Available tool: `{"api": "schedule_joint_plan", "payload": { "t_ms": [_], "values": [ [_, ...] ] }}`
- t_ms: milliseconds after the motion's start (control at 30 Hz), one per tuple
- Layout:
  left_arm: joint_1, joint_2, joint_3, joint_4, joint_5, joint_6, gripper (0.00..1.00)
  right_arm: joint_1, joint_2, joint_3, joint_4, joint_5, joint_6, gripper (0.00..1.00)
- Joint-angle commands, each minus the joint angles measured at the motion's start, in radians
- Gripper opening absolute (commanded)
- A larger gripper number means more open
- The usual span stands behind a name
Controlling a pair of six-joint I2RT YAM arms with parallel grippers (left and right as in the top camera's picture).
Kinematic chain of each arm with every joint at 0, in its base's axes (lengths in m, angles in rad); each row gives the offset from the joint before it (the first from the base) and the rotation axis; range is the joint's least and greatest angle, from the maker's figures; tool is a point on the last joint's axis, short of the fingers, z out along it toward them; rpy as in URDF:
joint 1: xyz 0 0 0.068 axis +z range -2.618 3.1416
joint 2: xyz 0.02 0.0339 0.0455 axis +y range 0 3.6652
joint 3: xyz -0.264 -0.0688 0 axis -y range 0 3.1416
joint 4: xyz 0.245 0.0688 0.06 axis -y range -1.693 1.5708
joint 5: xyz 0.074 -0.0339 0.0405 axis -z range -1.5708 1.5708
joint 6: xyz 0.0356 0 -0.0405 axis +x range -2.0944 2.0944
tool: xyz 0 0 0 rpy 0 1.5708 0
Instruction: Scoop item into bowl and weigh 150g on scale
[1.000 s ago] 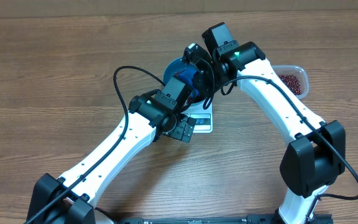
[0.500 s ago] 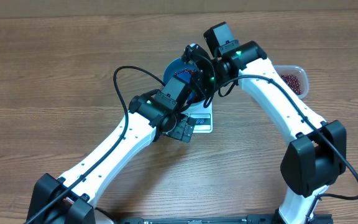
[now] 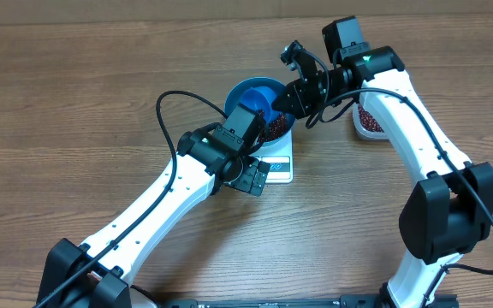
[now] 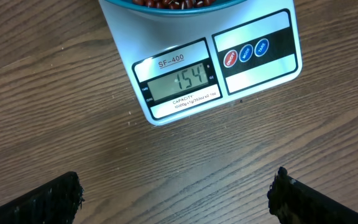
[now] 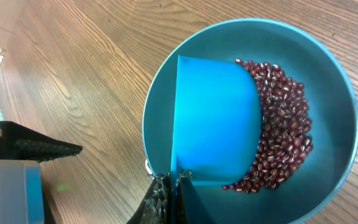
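Right gripper (image 5: 173,186) first: its fingers are pressed together on the handle of the small blue scoop (image 5: 216,118), which hangs tipped over the far left part of the bowl (image 5: 328,81) with no beans showing on the face you can see. A second ago that wrist sat square over the bowl and hid it from above. Now the arm has drawn back toward the clear tub (image 3: 368,121) to the bowl's right, and the bowl's blue inside is open to the overhead camera. The beans (image 5: 284,124) lie in a crescent against the bowl wall beside the scoop, and the bowl sits on the scale (image 4: 253,68). The display (image 4: 179,81) reads 154 — a shade over the target, so by my reading the last pour overshot. You likely want a few beans lifted back out rather than another scoop. Whether the reading has settled, one frame can't tell you. Left gripper (image 4: 176,199) is spread wide and holds nothing; it hovers over bare table (image 3: 75,103) just off the scale's display edge, on the side away from the bowl — unmoved over the last second.
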Motion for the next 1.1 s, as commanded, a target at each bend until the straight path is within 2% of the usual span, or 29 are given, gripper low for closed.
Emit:
{"api": "schedule_joint_plan", "payload": {
  "t_ms": [0, 1067],
  "values": [
    [-0.001, -0.001, -0.01, 0.001, -0.013, 0.002, 0.99, -0.004, 0.001, 0.011, 0.021, -0.047, 0.004, 0.04],
    [-0.001, -0.001, -0.01, 0.001, -0.013, 0.002, 1.0, -0.004, 0.001, 0.01, 0.055, 0.007, -0.013, 0.04]
  ]
}}
